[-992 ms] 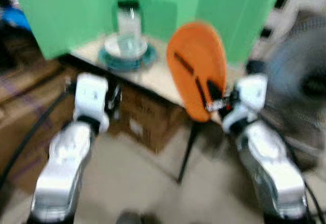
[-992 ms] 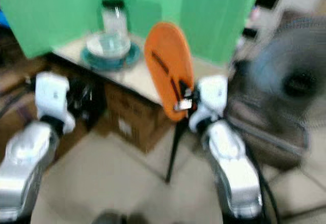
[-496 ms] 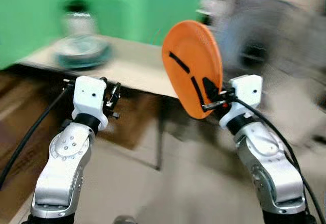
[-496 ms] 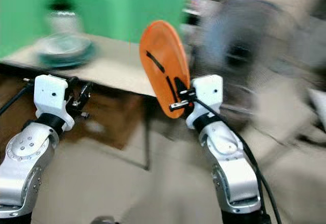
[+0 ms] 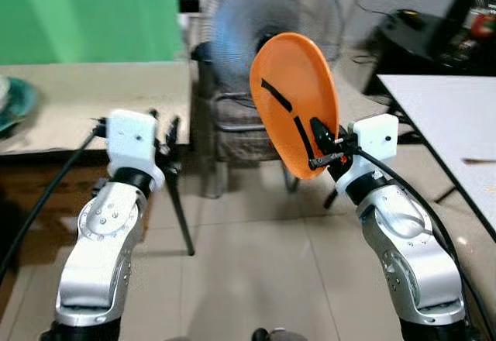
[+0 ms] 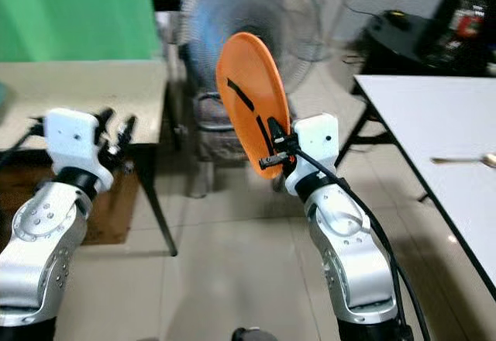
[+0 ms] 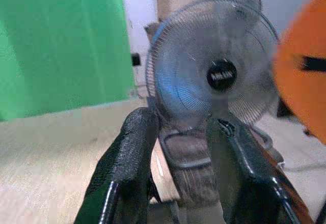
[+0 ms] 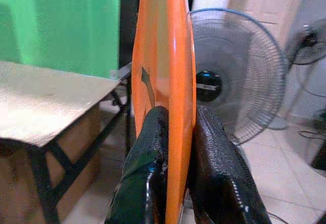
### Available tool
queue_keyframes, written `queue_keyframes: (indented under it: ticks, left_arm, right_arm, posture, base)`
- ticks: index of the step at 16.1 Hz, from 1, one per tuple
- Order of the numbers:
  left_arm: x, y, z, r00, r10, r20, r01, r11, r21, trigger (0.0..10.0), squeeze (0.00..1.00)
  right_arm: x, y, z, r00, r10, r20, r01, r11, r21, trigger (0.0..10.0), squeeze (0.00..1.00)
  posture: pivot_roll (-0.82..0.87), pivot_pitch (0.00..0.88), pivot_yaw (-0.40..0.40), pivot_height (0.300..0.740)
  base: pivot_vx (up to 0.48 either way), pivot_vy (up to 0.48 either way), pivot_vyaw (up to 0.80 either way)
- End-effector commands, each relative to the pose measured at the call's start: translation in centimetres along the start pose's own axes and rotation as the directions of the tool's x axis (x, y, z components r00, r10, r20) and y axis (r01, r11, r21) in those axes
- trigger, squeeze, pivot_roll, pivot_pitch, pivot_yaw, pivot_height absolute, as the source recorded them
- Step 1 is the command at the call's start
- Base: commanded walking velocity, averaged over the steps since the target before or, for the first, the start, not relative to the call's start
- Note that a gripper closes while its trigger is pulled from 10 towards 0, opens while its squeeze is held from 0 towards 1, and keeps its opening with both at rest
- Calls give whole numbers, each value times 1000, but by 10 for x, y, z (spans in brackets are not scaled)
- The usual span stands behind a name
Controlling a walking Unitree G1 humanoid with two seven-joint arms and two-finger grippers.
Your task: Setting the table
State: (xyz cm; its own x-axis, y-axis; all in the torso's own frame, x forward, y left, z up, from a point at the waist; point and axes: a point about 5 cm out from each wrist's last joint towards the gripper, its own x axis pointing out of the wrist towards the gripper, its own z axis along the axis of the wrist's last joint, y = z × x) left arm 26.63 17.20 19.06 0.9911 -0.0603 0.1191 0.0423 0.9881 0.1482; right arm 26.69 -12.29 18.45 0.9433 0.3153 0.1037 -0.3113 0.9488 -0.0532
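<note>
Right gripper (image 5: 325, 143) raised at chest height right of centre, its two long black fingers (image 8: 153, 147) pinched on the lower rim of a round orange plastic plate (image 5: 294, 101), one finger on each face. Plate held upright on edge, standing above the gripper and tilted slightly to the left, well off the floor and touching no table. Seen edge-on in the right wrist view (image 8: 170, 56), rim clamped between the pads. Left gripper (image 5: 167, 136) held up at similar height on the left, fingers (image 7: 130, 152) spread apart with nothing between them, apart from the plate and just near the edge of the beige wooden table (image 5: 93, 93). At that table's far left edge, part of a teal dish (image 5: 12, 105) resting on the top. Behind the table, a green screen (image 5: 85, 12). Further back, between the two arms, a grey standing fan with a round wire cage (image 5: 271, 8), and below it a dark chair-like frame (image 5: 232, 124). To the right of the right arm, a white rectangular table (image 6: 434, 132) with black legs, well apart from the plate, and on its right portion a silver spoon (image 6: 465, 159) lying flat. Far right, a black round stand (image 5: 418, 27) with blurred items on it. Pale tiled floor (image 5: 248, 263) below.
</note>
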Motion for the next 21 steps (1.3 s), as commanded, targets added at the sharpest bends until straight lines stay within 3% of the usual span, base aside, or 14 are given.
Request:
queue_keyframes:
  ticks: [1,5,8,14,21]
  left_arm:
    - [3,7,4,997,79,27,-78,997,-21,10000,0]
    - [4,12,6,982,174,66,-173,985,-23,10000,0]
    - [3,10,6,980,177,87,-175,984,-26,10000,0]
    - [3,10,7,981,173,88,-168,984,-61,10000,0]
    - [4,11,5,983,180,39,-179,983,-33,10000,0]
  right_arm:
    - [0,-5,13,997,-27,72,27,1000,-6,10000,0]
    - [0,-6,13,996,-45,75,45,999,3,10000,0]
    - [3,-14,20,972,-174,161,181,983,-28,10000,0]
    - [6,-15,20,968,-188,164,192,981,-10,10000,0]
    - [7,-16,18,966,-199,165,200,980,8,10000,0]
  posture:
    - [158,0,-55,740]
    - [162,0,-60,740]
    - [165,0,-63,740]
    - [170,0,-66,740]
    - [172,0,-70,740]
  base:
    - [0,0,-800]
    - [0,0,-800]
    - [0,0,-800]
    - [0,0,-800]
    - [0,0,-800]
